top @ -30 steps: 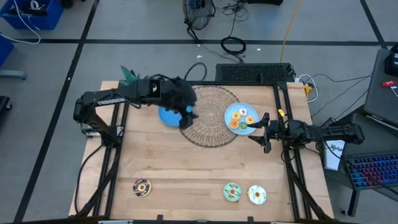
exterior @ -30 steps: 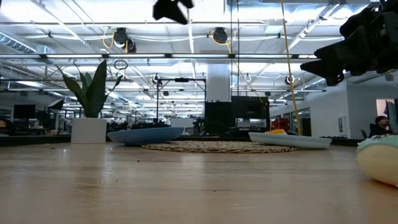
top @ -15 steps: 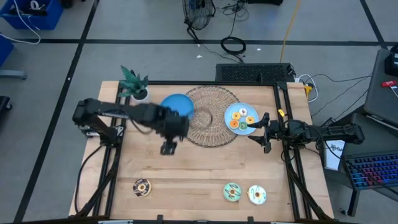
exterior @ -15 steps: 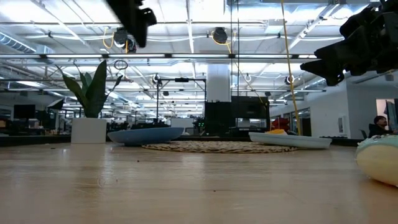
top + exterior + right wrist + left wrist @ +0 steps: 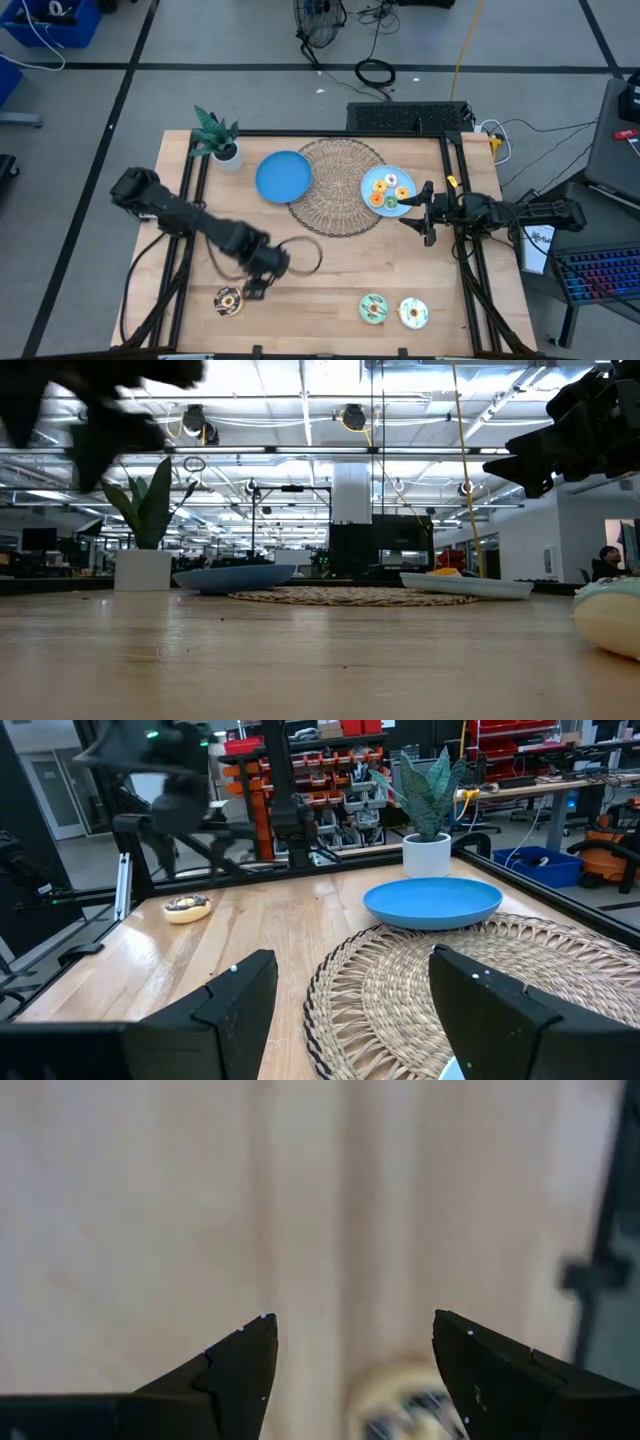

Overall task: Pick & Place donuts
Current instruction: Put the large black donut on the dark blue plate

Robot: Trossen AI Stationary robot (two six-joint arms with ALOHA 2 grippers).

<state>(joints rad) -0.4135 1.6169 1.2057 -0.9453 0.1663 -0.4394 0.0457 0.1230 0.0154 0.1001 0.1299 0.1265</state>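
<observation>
Reaching for pick: left gripper (image 5: pixel 254 289) w/ fingers apart, empty, just beside chocolate donut (image 5: pixel 228 301) at near left; right gripper (image 5: pixel 425 213) parked apart by loaded plate (image 5: pixel 385 176); next, prob. lower, centre jaws round ring, squeeze.

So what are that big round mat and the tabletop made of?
The round mat looks like woven wicker or straw: pale coiled strands with an open looped edge, matte. The table looks like light wood, probably butcher block: parallel planks with visible grain and a smooth, faintly glossy finish.
</observation>
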